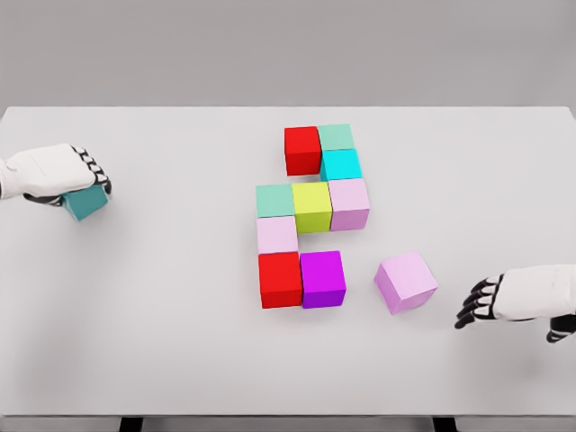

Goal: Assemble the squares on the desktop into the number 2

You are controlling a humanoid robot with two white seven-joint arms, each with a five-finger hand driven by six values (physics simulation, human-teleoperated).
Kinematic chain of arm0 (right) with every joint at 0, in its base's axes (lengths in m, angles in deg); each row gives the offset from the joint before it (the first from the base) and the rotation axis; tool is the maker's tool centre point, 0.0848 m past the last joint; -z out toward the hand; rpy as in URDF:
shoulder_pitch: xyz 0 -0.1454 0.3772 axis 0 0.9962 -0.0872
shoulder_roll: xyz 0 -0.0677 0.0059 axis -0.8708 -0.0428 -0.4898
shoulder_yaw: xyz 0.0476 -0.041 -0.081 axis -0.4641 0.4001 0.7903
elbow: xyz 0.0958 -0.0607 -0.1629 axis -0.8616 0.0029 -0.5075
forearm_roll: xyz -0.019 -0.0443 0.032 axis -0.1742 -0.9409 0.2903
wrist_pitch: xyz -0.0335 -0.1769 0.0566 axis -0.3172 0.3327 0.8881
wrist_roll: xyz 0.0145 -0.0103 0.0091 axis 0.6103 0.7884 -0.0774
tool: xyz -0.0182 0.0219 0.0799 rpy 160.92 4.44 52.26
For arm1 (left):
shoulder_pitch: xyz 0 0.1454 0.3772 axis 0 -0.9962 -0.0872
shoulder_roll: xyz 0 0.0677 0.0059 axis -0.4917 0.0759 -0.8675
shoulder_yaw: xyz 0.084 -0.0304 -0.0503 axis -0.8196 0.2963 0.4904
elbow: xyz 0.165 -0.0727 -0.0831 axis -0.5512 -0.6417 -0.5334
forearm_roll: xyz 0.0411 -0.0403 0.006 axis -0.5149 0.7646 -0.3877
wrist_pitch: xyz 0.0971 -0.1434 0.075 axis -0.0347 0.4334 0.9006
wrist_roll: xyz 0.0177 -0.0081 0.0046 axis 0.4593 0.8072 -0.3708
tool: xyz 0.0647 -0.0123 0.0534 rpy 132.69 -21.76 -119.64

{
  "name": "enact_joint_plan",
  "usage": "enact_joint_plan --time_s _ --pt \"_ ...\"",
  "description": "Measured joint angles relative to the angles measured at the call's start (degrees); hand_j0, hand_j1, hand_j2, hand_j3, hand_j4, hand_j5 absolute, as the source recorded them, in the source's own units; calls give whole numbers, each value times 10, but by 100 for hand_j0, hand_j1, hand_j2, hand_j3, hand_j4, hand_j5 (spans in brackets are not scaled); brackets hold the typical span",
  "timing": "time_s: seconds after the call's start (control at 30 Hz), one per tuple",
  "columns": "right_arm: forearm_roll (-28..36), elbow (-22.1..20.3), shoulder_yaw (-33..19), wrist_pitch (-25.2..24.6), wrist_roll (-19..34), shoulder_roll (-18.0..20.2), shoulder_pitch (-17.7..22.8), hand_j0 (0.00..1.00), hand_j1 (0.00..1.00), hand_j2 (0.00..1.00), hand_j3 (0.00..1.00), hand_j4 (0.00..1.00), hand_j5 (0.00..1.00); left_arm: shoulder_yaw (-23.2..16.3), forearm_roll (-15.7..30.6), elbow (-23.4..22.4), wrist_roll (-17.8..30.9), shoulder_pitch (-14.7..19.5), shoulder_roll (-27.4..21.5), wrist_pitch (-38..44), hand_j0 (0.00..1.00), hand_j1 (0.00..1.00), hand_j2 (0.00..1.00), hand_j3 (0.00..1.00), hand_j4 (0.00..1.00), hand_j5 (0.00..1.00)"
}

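**Cubes partly formed into a 2**

We see nine cubes (pixel 310 216) clustered mid-table (pixel 162 315). A lilac cube (pixel 406 282) sits tilted, apart at the near right. Our left hand (pixel 63 171) clasps a teal cube (pixel 86 203) (far left); our right hand (pixel 490 301) rests with loosely curled, empty fingers.

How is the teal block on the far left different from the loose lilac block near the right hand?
The teal block sits under the left hand, which grips it; the lilac block lies free, apart from the open right hand. The teal one is mostly hidden, the lilac fully visible and rotated. Both lie outside the block cluster.
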Motion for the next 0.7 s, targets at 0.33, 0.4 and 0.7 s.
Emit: enact_joint_plan --time_s 0.33,0.4,0.7 --pt "15 0 -1 0 0 -41 -3 100 100 100 100 100 100 0 -1 -28 8 45 41 0 67 67 67 67 67 67" --pt "17 0 -2 0 0 -45 -3 100 100 100 100 100 100 0 -2 -39 9 51 55 0 67 67 67 67 67 67" --pt "27 0 -2 0 0 -62 -4 100 100 100 100 100 100 2 -1 -72 17 76 108 2 67 67 67 67 67 67"
